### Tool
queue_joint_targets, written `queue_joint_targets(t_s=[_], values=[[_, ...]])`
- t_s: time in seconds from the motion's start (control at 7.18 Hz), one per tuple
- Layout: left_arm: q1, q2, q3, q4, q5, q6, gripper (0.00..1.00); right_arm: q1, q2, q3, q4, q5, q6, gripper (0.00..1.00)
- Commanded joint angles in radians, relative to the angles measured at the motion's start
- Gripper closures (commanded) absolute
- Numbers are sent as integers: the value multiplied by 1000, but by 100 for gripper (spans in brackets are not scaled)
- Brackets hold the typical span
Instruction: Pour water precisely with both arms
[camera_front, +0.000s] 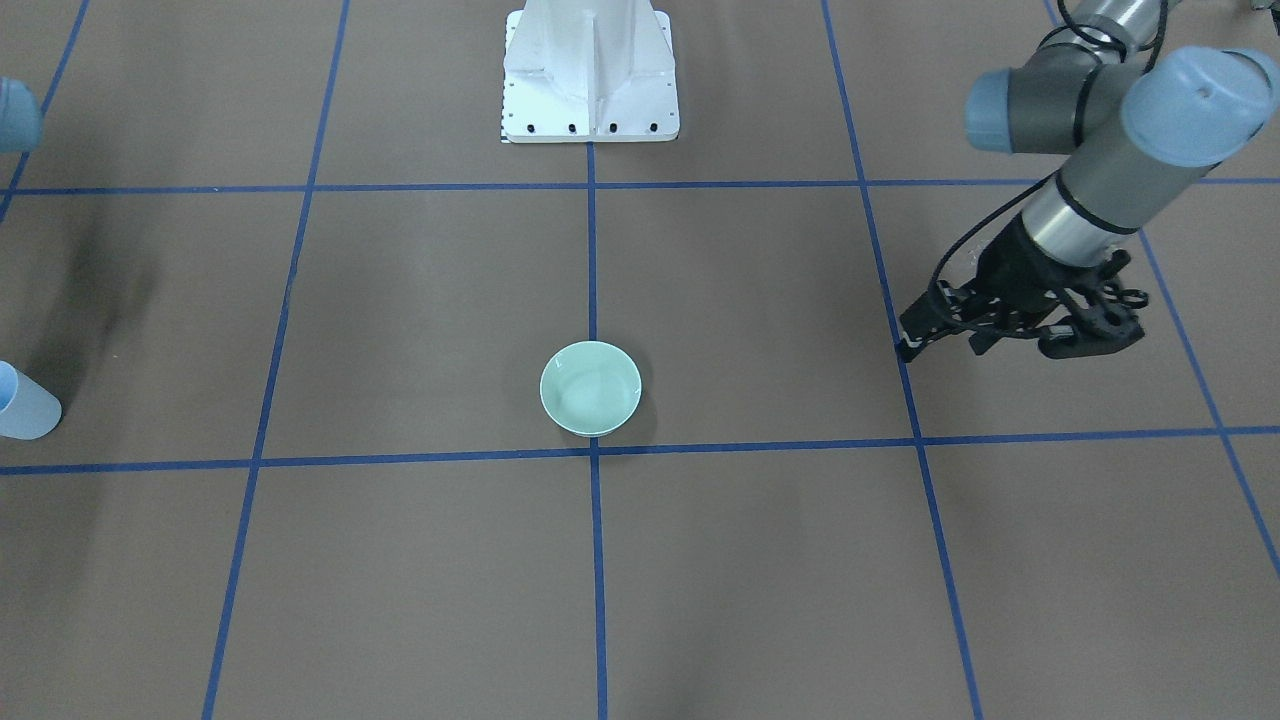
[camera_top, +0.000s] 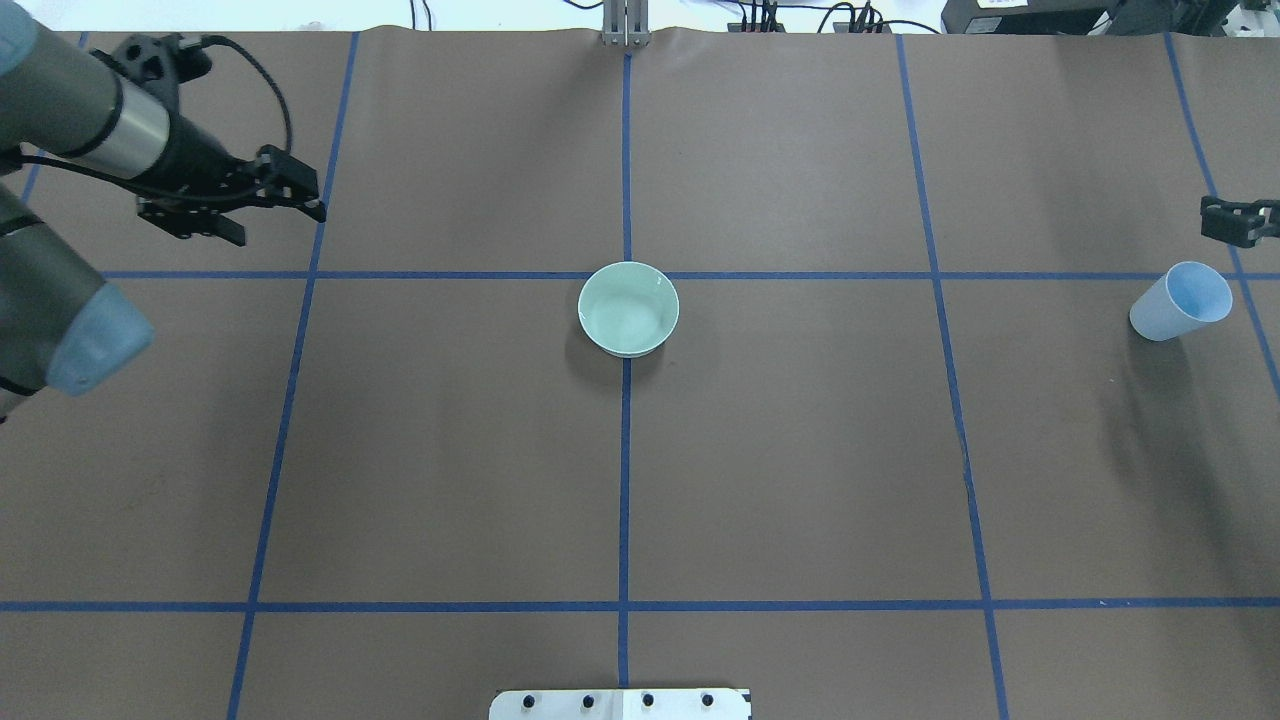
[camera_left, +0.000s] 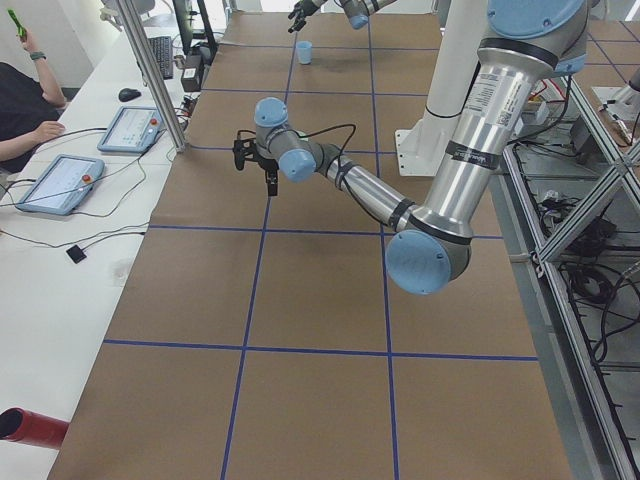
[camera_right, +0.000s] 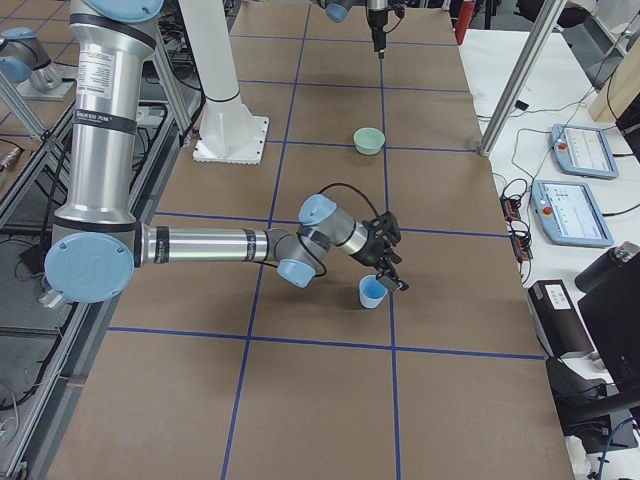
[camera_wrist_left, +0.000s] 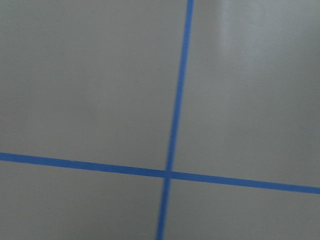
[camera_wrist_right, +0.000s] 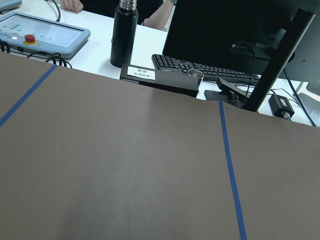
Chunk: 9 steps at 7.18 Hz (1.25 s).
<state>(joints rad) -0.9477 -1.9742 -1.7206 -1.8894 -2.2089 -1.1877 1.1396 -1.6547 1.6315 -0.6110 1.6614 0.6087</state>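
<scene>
A pale green bowl (camera_top: 628, 308) stands at the table's middle on the centre tape line; it also shows in the front view (camera_front: 590, 388). A light blue cup (camera_top: 1180, 300) stands upright at the far right of the overhead view, and at the left edge of the front view (camera_front: 25, 402). My left gripper (camera_top: 272, 205) is open and empty, hovering far left of the bowl. My right gripper (camera_right: 395, 262) is open just beyond the cup (camera_right: 372, 292), apart from it; only one finger (camera_top: 1235, 221) shows overhead. I cannot tell whether the cup holds water.
The white pedestal (camera_front: 590, 80) stands at the robot's side of the table. Blue tape lines (camera_wrist_left: 172, 174) grid the brown mat. Past the far edge are a desk with tablets (camera_right: 570, 210), a keyboard (camera_wrist_right: 200, 67), a black bottle (camera_wrist_right: 124, 35) and a monitor.
</scene>
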Motion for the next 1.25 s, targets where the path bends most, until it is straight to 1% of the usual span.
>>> queue_joint_targets(t_s=[0.0, 0.14, 0.28, 0.42, 0.7, 0.84, 0.97, 1.11], values=[[117, -177, 115, -2, 84, -137, 0, 220, 166, -2, -377, 321, -229, 0], [176, -258, 192, -2, 121, -194, 0, 270, 193, -4, -565, 380, -322, 0], [208, -320, 261, -10, 127, -232, 0, 279, 229, -5, -761, 379, -419, 0], [254, -343, 278, -14, 193, -240, 0, 279, 233, -9, -845, 383, -434, 0], [299, -354, 288, -14, 209, -251, 0, 295, 227, -47, -866, 531, -435, 0], [316, -386, 330, -14, 216, -254, 0, 293, 227, -56, -869, 558, -435, 0], [339, -428, 384, -16, 247, -256, 0, 295, 222, -56, -868, 560, -434, 0], [355, -436, 413, -42, 271, -256, 1, 295, 222, -58, -868, 560, -434, 0]])
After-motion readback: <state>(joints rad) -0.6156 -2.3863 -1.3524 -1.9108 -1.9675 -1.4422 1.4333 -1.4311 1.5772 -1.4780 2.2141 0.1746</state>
